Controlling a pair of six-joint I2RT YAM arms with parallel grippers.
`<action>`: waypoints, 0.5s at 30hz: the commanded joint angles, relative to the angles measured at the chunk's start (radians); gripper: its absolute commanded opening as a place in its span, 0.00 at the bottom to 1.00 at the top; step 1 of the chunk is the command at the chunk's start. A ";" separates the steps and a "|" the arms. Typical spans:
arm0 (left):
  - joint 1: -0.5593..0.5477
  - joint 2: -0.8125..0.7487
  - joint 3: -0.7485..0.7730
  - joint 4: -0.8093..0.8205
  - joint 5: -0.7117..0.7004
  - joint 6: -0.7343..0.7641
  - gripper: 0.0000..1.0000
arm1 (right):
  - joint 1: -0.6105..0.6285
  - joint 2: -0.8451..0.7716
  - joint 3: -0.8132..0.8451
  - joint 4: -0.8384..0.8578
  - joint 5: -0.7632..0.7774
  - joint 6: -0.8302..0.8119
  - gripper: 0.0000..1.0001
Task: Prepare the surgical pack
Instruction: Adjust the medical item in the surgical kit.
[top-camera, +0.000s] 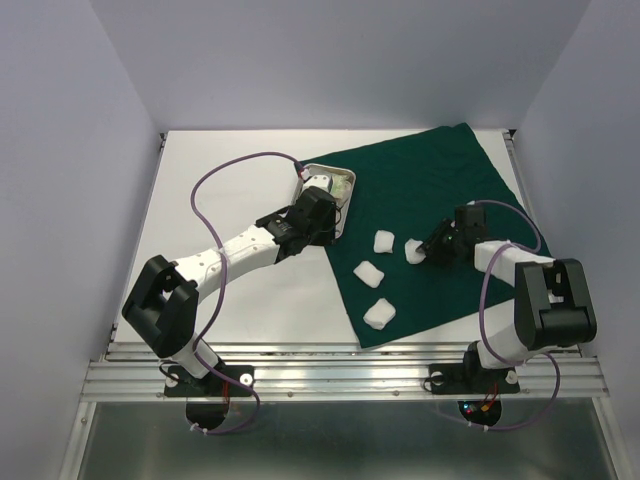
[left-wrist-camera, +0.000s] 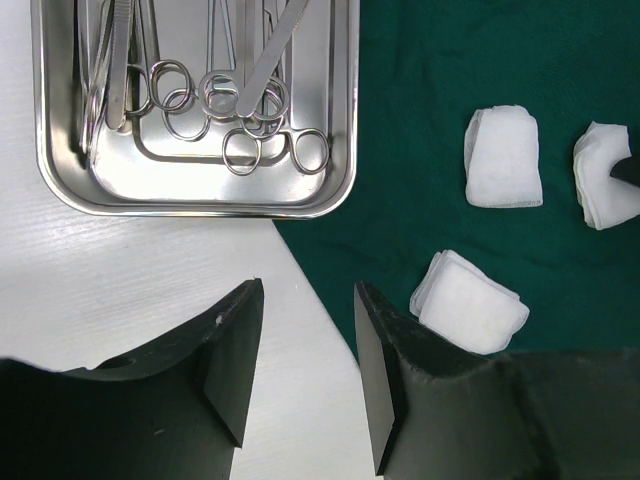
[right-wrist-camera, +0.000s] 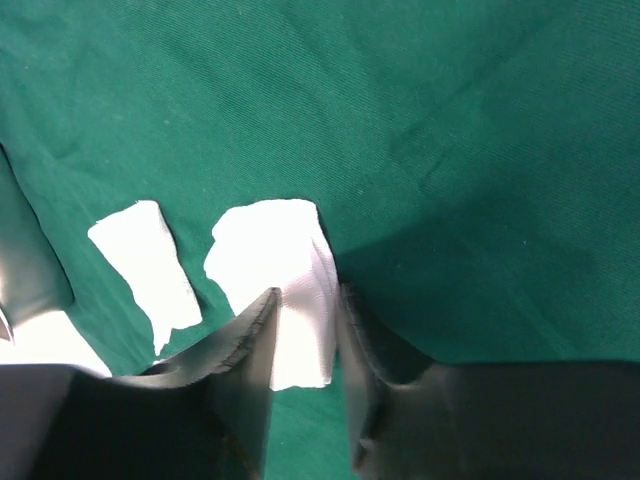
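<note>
White cotton gauze pad (right-wrist-camera: 265, 245) pinched between right gripper (right-wrist-camera: 307, 295) fingers, on the green drape (right-wrist-camera: 450, 150) | looks soft, featherlight, floppy, so grab mid-fold, easy squeeze | left gripper (left-wrist-camera: 308, 290) spread, empty, steel tray (left-wrist-camera: 200, 208) just ahead

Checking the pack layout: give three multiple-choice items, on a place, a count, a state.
1. The shiny rectangular steel tray sits: A) at the dark green cloth drape's left corner; B) at its centre; C) at its right corner.
2. White gauze pads on the drape: A) two; B) four; C) six.
3. The right pincer is: A) wide open; B) closed on one gauze pad; C) gripping the tray.
Key: A, tray overlaps that corner; B, four show from above; B, pad pinched between its fingers.
</note>
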 joint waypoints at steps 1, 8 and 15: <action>0.000 -0.018 0.001 -0.002 -0.021 0.006 0.53 | 0.003 0.007 0.016 0.008 -0.006 -0.022 0.30; 0.000 -0.023 0.002 -0.002 -0.021 0.006 0.53 | 0.003 -0.033 0.018 0.006 0.011 -0.017 0.09; 0.000 -0.023 0.007 -0.007 -0.027 0.009 0.53 | 0.003 -0.104 0.004 0.085 -0.032 0.035 0.01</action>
